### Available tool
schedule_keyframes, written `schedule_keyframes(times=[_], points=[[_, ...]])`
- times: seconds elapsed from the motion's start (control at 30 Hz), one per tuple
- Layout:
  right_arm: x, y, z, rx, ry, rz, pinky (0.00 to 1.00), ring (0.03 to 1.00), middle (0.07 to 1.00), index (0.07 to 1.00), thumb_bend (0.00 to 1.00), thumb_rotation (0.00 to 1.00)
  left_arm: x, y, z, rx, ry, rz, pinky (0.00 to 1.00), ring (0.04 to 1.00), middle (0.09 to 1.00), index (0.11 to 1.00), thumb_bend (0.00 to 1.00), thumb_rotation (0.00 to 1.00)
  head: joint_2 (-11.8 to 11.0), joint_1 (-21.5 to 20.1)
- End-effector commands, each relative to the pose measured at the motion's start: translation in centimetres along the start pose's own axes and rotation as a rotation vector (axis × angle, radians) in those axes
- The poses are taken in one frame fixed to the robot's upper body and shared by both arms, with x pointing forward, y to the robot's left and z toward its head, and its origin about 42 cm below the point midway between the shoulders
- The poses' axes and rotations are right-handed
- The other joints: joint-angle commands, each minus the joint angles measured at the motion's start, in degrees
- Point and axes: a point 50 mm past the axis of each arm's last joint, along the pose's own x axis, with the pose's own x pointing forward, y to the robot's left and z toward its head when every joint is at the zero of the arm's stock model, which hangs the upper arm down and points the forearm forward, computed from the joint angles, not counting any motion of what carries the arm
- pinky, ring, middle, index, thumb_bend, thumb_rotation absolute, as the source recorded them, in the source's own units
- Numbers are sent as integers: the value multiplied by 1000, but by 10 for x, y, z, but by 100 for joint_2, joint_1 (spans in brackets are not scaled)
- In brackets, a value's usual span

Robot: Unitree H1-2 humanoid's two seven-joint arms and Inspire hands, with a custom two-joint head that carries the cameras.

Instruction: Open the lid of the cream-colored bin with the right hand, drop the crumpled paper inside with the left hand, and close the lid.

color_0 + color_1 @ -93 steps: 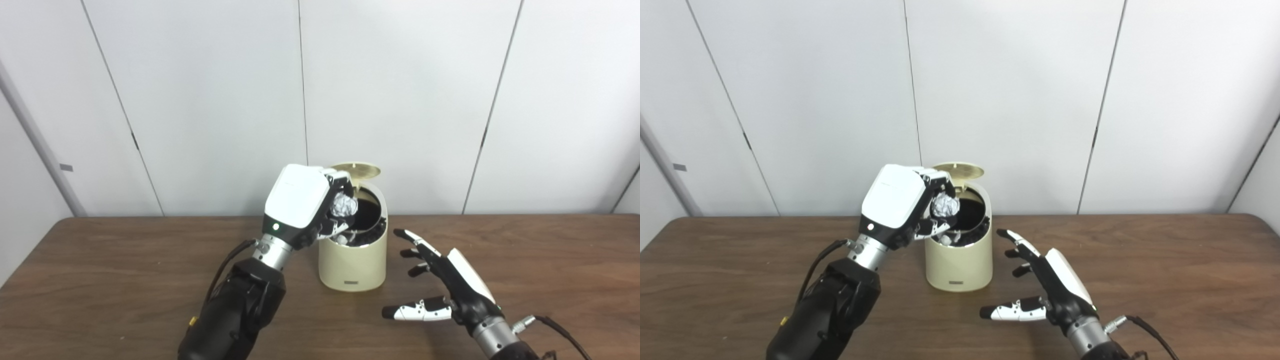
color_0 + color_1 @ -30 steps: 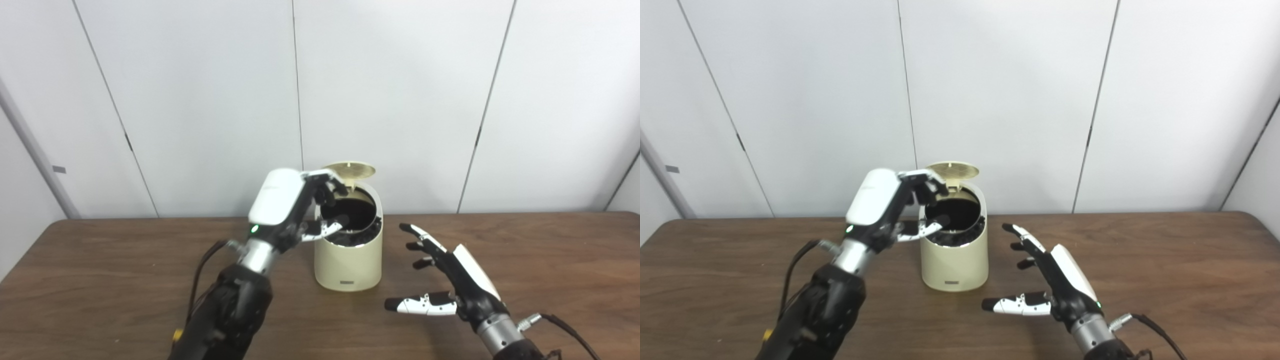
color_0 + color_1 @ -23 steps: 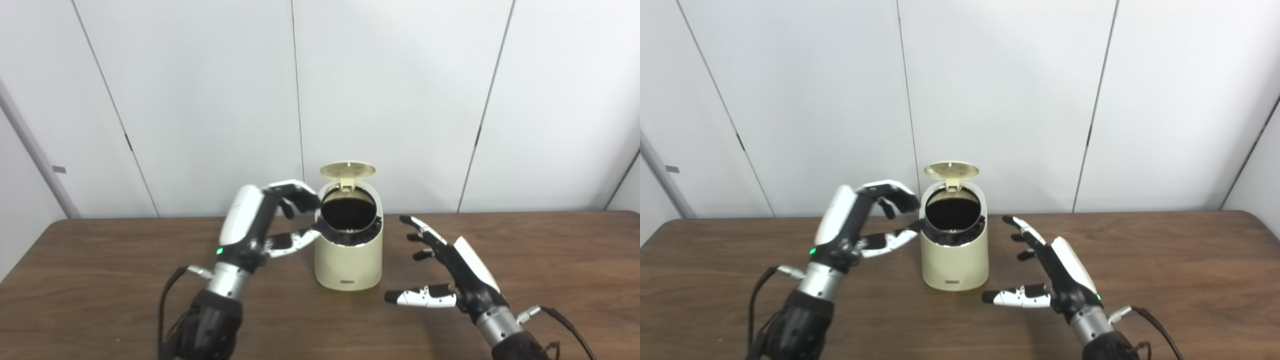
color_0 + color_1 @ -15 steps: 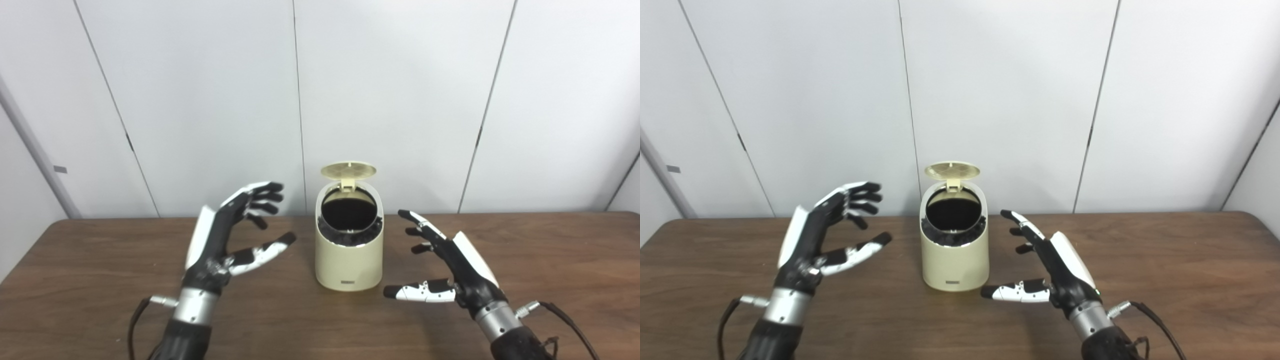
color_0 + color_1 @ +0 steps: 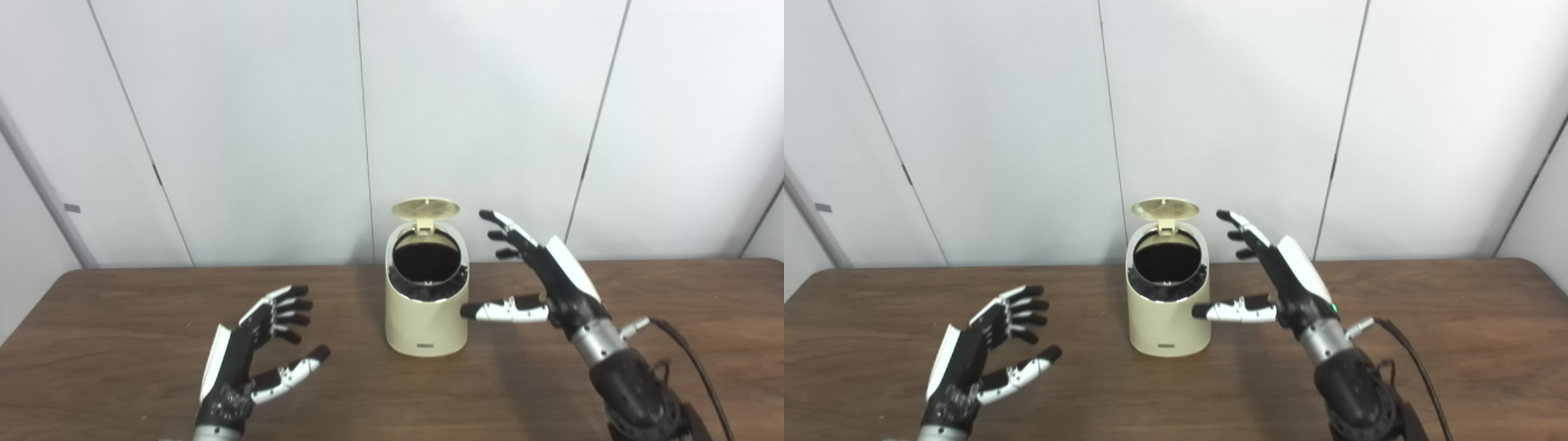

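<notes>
The cream-colored bin (image 5: 425, 321) stands mid-table with its round lid (image 5: 425, 208) tipped up at the back, and its dark mouth (image 5: 426, 263) is exposed. No crumpled paper shows anywhere; the bin's inside is too dark to read. My left hand (image 5: 257, 361) is low near the table's front left, open, fingers spread, holding nothing. My right hand (image 5: 542, 275) is raised just right of the bin, open, its thumb close to the bin's side wall and its fingers level with the lid.
The brown wooden table (image 5: 674, 318) runs wide on both sides of the bin. White wall panels (image 5: 490, 122) stand right behind it. A black cable (image 5: 692, 361) trails from my right wrist.
The left hand let the paper go over the bin's mouth, then drew back and down to the front left. The right hand has risen from table height toward the lid.
</notes>
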Motion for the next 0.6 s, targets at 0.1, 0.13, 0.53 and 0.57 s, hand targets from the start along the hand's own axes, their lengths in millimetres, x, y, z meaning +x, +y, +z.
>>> schedule_keyframes(times=[0.1, 0.13, 0.53, 0.57], points=[[38, -27, 33, -27, -122, -37, 780, 895, 932, 911, 788, 308, -2, 0, -1, 1, -52, -2, 525, 645, 717, 772, 651, 44, -11, 2], [43, -30, 35, -36, -128, -35, 779, 902, 939, 910, 790, 309, -4, 0, -2, 3, -48, -7, 524, 646, 716, 769, 653, 43, -14, 3], [87, -44, 57, -222, -166, 34, 764, 896, 922, 904, 701, 453, -9, -4, -7, 13, -32, -23, 531, 648, 707, 762, 674, 40, -20, 41], [89, -44, 58, -240, -170, 41, 796, 905, 920, 896, 669, 505, -9, -4, -7, 13, -34, -25, 532, 648, 706, 764, 673, 39, -20, 41]])
